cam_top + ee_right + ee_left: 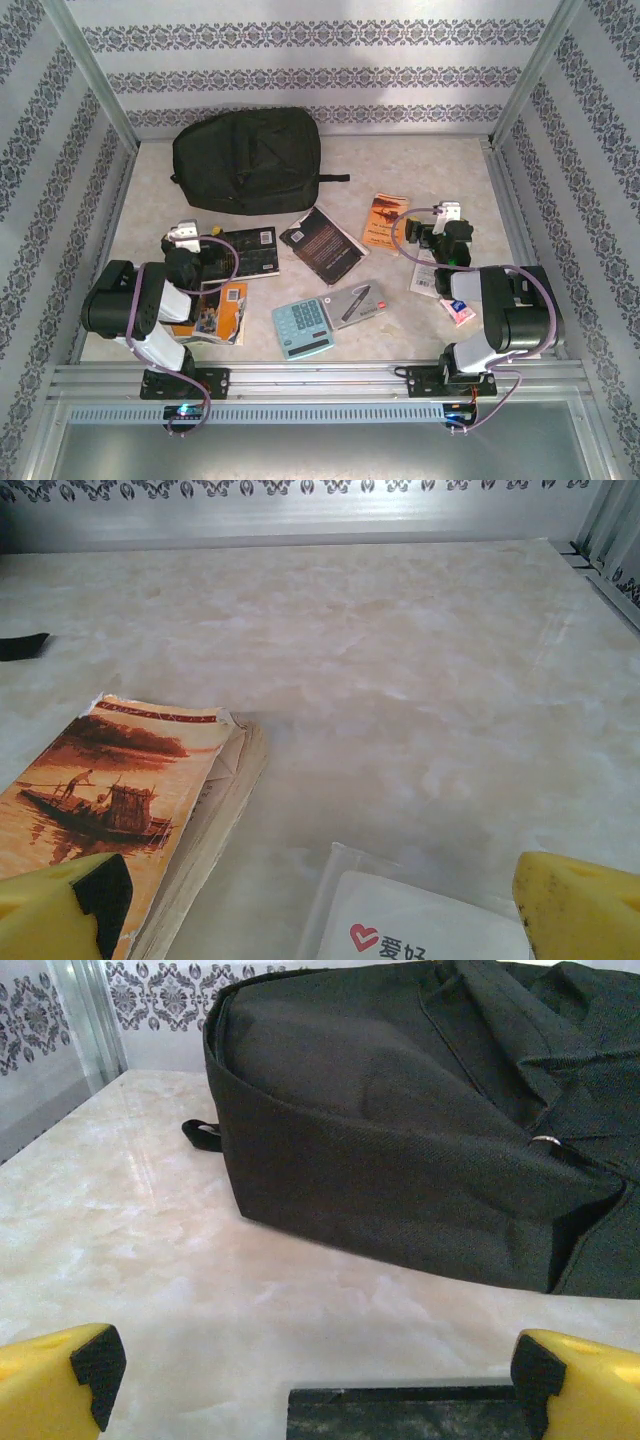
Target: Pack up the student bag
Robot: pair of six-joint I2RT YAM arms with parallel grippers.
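The student bag (248,160), a large black fabric backpack, lies flat at the back of the table. It looms close in the left wrist view (420,1130), zipper pull showing on its right. My left gripper (188,238) sits in front of the bag's left part, open (315,1385), its yellow fingertips (60,1380) wide apart over a dark book's edge (400,1415). My right gripper (447,222) is at the right, open (320,910), with nothing between its jaws. It hovers between an orange-covered book (110,800) and a white plastic packet (420,930).
On the table lie a dark book (245,252), a black book (322,244), the orange book (383,222), a teal calculator (302,328), a grey pencil case (355,303), an orange booklet (215,312), the white packet (428,278) and a pink item (460,311). Patterned walls enclose three sides.
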